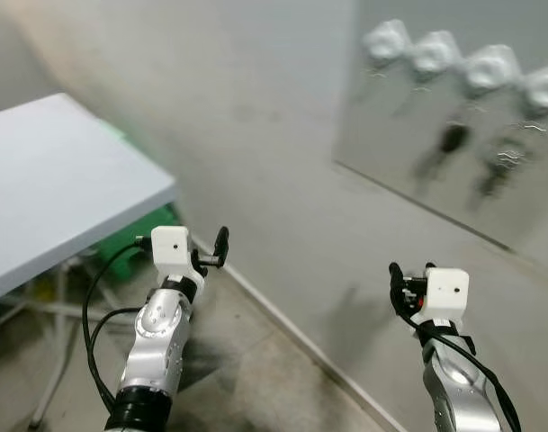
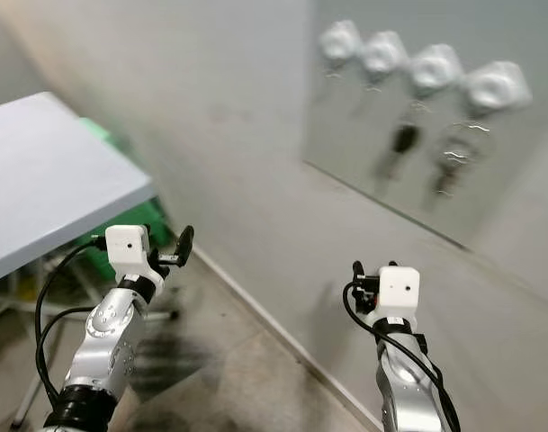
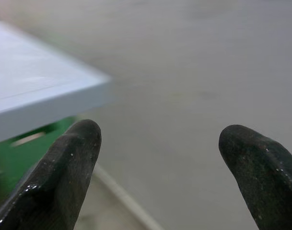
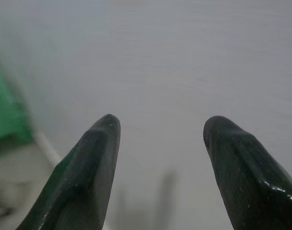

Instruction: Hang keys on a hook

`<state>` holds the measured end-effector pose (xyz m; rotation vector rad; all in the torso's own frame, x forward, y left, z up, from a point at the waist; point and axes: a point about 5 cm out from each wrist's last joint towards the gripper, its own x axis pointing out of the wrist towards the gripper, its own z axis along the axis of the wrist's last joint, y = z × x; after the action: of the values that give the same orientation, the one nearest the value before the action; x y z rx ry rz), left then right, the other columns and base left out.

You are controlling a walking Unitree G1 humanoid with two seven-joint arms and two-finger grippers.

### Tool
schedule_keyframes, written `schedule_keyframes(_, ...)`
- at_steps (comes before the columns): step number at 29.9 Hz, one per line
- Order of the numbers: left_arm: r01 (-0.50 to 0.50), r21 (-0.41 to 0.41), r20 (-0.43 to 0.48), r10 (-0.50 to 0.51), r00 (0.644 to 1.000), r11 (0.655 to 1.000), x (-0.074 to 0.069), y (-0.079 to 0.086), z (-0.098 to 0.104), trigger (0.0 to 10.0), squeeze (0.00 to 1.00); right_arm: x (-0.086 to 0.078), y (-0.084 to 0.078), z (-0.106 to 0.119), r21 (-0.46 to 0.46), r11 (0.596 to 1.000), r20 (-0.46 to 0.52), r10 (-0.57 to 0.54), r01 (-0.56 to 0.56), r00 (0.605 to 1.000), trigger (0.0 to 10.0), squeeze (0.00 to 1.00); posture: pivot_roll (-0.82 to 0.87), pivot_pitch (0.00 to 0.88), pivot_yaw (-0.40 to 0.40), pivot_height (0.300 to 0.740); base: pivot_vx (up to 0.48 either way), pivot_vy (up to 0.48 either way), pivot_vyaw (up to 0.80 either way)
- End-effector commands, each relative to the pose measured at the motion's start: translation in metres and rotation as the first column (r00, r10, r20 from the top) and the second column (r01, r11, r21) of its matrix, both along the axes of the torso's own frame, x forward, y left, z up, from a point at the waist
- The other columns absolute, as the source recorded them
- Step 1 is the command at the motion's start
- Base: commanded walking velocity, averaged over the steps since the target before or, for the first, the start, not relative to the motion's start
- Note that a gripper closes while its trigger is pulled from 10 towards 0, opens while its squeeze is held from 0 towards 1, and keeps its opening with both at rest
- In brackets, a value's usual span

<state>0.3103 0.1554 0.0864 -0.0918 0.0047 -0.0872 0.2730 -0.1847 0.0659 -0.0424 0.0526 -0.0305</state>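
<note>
A grey panel (image 1: 408,153) on the wall at the upper right carries a row of several white hooks (image 1: 435,52). A dark key fob (image 1: 453,137) hangs below one hook, and a blurred bunch of keys (image 1: 503,162) hangs below another. My left gripper (image 1: 212,250) is raised at the lower left, near the table corner, and is open with nothing between its fingers (image 3: 69,163). My right gripper (image 1: 408,279) is raised at the lower right, well below the panel. It is open and empty too, and its fingertips (image 4: 105,139) face the bare wall.
A light grey table (image 1: 58,180) stands at the left, with a green crate (image 1: 134,236) under it by the wall. A pale baseboard (image 1: 291,333) runs along the foot of the grey wall. The floor is marble-patterned tile.
</note>
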Motion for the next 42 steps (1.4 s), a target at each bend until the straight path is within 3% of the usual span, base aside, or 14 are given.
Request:
schedule_keyframes(1, 0.003, 0.009, 0.020, -0.003, 1.000, 1.000, 0.0027, -0.0015, 0.0060, 10.0, 0.00, -0.0014, -0.0013, 0.0012, -0.008, 1.000, 0.004, 0.000, 0.000, 1.000, 10.0, 0.00, 0.04, 0.000, 0.013, 0.740, 0.000, 0.000, 0.80)
schedule_keyframes(33, 0.012, -0.013, 0.010, -0.012, 1.000, 1.000, 0.0037, -0.0050, 0.0083, 10.0, 0.00, 0.0039, -0.0002, 0.0050, -0.002, 1.000, 0.009, 0.013, -0.013, 1.000, 10.0, 0.00, 0.06, 0.000, -0.001, 0.740, 0.000, 0.000, 0.80)
schedule_keyframes(36, 0.012, -0.022, 0.004, -0.012, 1.000, 1.000, 0.0041, -0.0052, 0.0078, 10.0, 0.00, 0.0033, -0.0016, 0.0047, 0.040, 0.999, 0.013, 0.001, -0.002, 1.000, 10.0, 0.00, 0.06, 0.000, -0.001, 0.740, 0.000, 0.000, 0.17)
schedule_keyframes(42, 0.020, -0.028, -0.003, -0.020, 1.000, 0.999, 0.0046, -0.0067, 0.0073, 10.0, 0.00, 0.0038, -0.0016, 0.0059, 0.038, 0.999, 0.019, 0.006, -0.007, 1.000, 10.0, 0.00, 0.06, 0.000, 0.000, 0.740, 0.000, 0.000, 0.00)
